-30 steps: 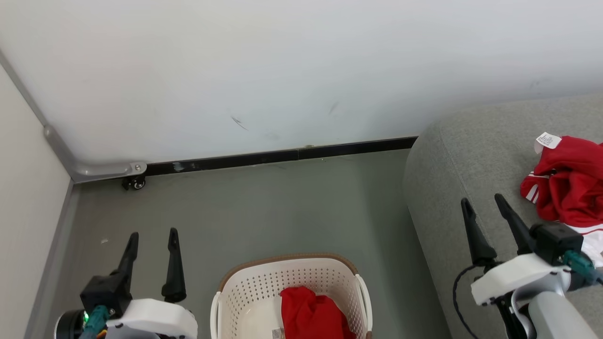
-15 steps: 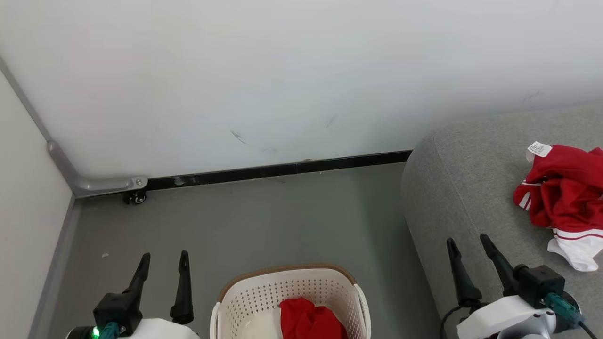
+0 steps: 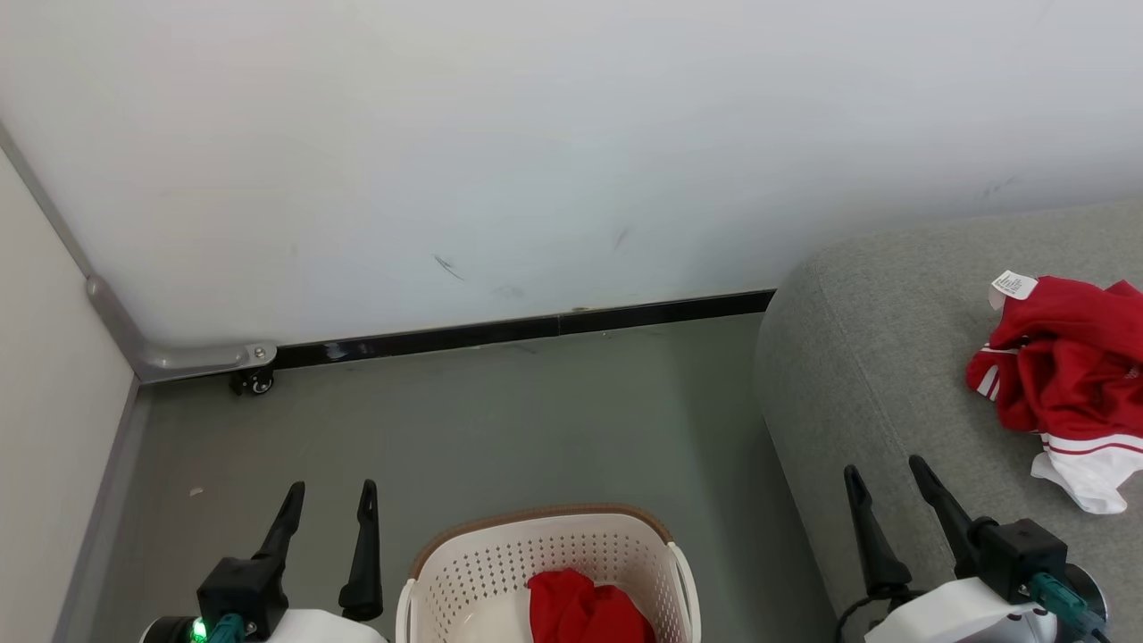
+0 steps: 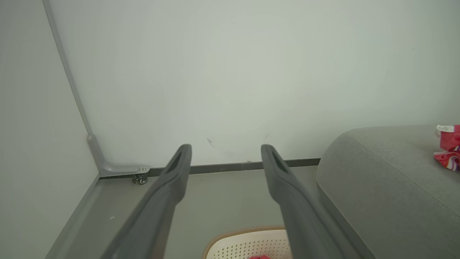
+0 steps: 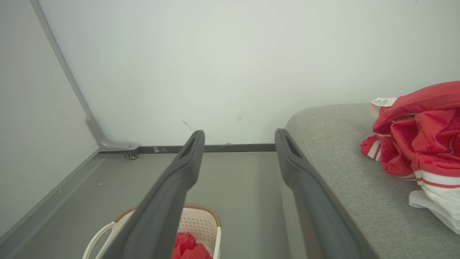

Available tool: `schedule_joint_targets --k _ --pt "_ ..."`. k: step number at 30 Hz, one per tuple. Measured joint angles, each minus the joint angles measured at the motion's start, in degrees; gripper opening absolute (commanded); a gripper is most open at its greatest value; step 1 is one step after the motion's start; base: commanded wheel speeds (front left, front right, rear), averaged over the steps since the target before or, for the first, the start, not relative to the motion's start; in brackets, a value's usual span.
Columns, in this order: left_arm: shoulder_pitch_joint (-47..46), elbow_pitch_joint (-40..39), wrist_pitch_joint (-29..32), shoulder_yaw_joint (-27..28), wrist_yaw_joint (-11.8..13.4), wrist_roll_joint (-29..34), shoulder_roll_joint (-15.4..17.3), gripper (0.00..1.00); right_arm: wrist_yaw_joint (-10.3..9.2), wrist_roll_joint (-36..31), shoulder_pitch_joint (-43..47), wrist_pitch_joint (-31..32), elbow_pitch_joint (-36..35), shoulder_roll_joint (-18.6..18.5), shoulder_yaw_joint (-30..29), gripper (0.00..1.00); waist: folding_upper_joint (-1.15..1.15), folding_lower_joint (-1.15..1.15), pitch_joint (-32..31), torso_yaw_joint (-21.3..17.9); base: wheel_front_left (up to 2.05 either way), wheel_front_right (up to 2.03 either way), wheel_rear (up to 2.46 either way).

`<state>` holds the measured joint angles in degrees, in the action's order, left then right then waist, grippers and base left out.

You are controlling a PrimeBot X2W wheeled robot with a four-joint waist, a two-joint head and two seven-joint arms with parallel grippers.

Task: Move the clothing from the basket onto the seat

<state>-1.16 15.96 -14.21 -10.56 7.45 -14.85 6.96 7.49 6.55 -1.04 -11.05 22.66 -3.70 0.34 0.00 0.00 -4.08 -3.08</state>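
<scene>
Head view: left tool [image 3: 332, 487] and right tool [image 3: 883, 464] spread, empty; right wrist view details striped garment [image 5: 417, 144] on seat [image 5: 341, 169].

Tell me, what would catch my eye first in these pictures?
The red garment with white striped trim, crumpled on the grey seat at the right, stands out most. A plain red garment lies in the cream perforated basket on the floor, between the open left claw and right claw.
</scene>
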Motion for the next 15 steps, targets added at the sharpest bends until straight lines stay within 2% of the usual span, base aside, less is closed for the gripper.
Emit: schedule_joint_targets --k 15 --pt "0.0 0.0 0.0 -0.7 -0.5 1.0 -0.3 1.0 0.0 -1.1 2.1 1.5 -5.6 0.5 0.2 1.0 0.0 0.0 0.7 1.1 0.0 0.0 0.0"
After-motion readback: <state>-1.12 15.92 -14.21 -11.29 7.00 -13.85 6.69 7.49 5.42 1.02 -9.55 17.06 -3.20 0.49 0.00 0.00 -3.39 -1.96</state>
